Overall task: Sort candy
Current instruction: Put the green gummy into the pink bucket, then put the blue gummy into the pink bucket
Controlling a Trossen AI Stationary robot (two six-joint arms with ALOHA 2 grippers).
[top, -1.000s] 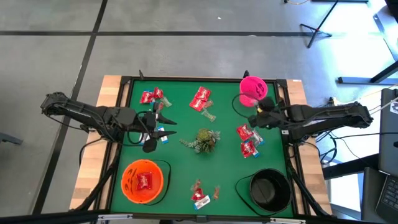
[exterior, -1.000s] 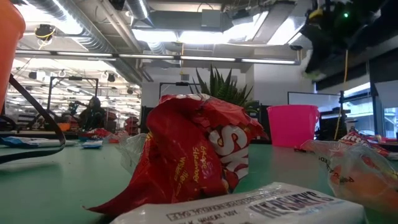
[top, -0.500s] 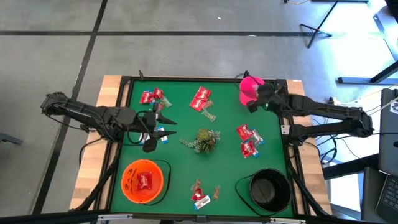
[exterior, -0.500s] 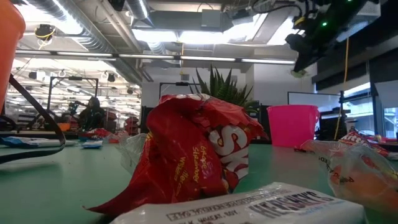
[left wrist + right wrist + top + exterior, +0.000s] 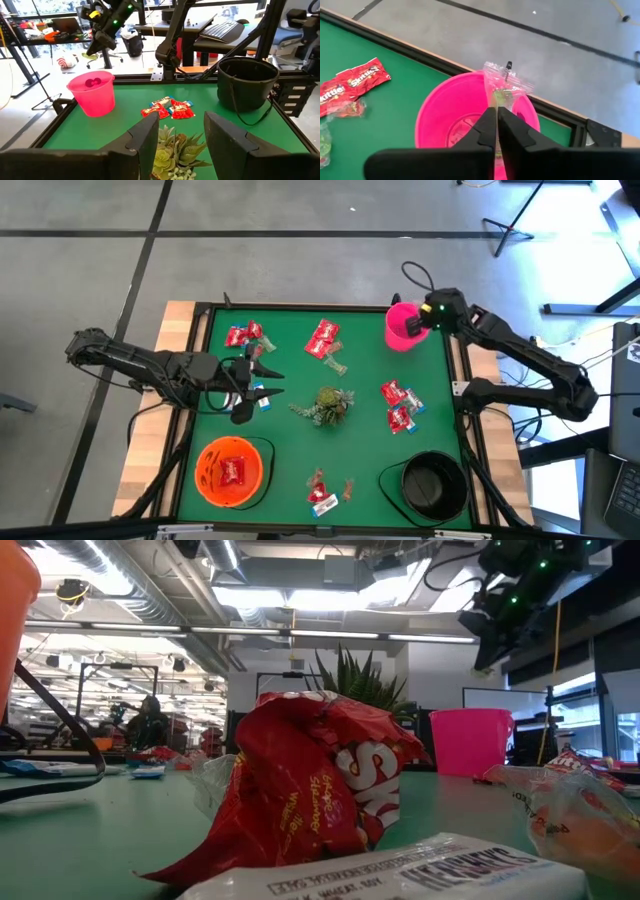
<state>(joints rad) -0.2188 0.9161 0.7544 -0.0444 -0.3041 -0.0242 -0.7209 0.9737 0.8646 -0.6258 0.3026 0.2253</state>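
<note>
I held my right gripper (image 5: 496, 111) over the pink bucket (image 5: 440, 110), jaws pinched on a clear-wrapped candy (image 5: 506, 85), while one red packet (image 5: 231, 471) lay in the orange bowl (image 5: 205, 476) and my left gripper (image 5: 272, 378) waited half open.

Bright even overhead light, glaring ceiling lamps (image 5: 300, 595), blurred foreground wrappers (image 5: 320, 790)

**Gloss and matt on a green table**

A crinkled clear-plastic candy wrapper (image 5: 506, 82) catches light above a smooth pink plastic bucket (image 5: 451, 113). Glossy red foil packets (image 5: 322, 337) lie on the matt green table surface (image 5: 290, 450), edged by pale bare wood (image 5: 183, 325). The black bucket (image 5: 248, 75) looks dull-finished plastic.
</note>
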